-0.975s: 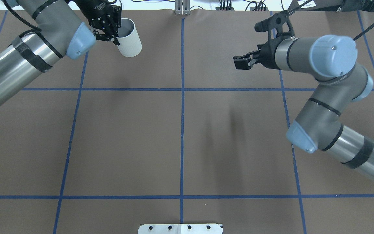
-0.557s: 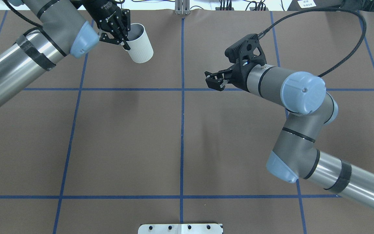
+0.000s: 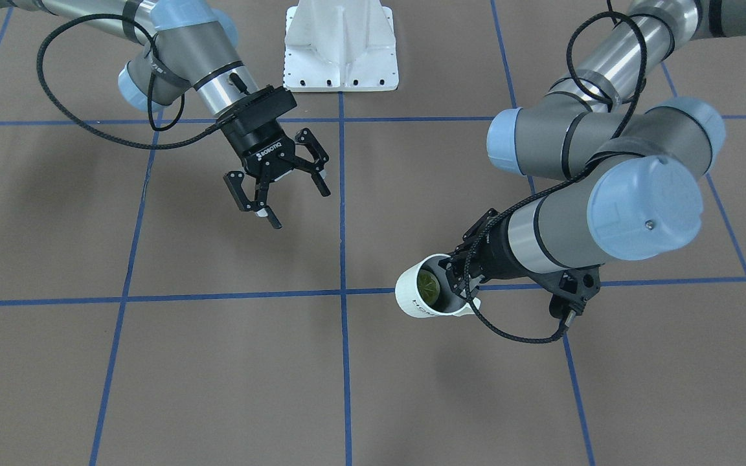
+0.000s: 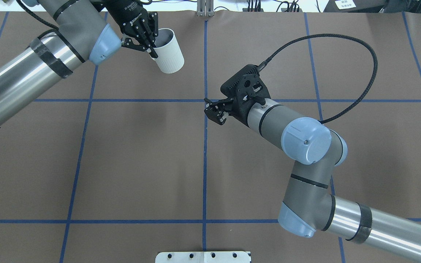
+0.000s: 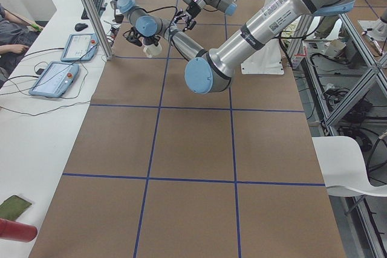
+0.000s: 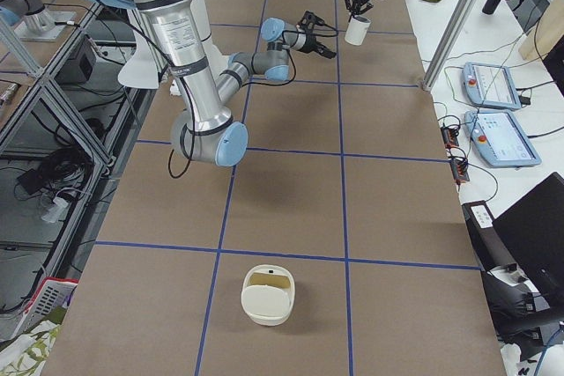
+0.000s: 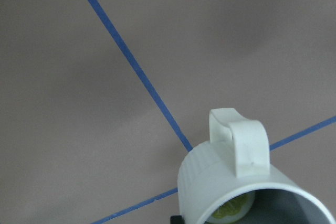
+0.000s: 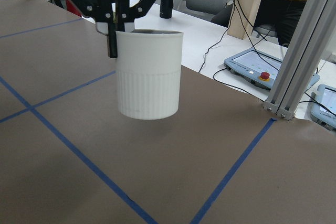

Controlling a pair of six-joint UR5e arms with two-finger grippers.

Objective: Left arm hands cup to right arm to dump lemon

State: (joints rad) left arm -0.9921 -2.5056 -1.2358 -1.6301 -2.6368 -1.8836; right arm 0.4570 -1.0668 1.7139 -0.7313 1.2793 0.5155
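The white ribbed cup (image 4: 168,52) hangs above the far left part of the table, held by its rim. My left gripper (image 4: 151,48) is shut on the rim, one finger (image 8: 112,40) outside the wall. In the front-facing view the cup (image 3: 426,304) tilts its mouth toward the camera and the yellow-green lemon (image 3: 427,285) lies inside. The left wrist view shows the cup's handle (image 7: 242,145) and the lemon (image 7: 232,211). My right gripper (image 4: 214,114) is open and empty near the table's middle, facing the cup (image 8: 148,77). Its spread fingers show in the front-facing view (image 3: 300,208).
Blue tape lines (image 4: 205,146) divide the brown table. The white robot base plate (image 3: 340,48) stands at the near edge. A cream container (image 6: 266,295) sits far along the table on my right. Teach pendants (image 5: 60,70) and a post lie beyond the far edge.
My right arm has swung left and down toward the table's middle, its cable looping behind. My left gripper has carried the cup a little to the right.
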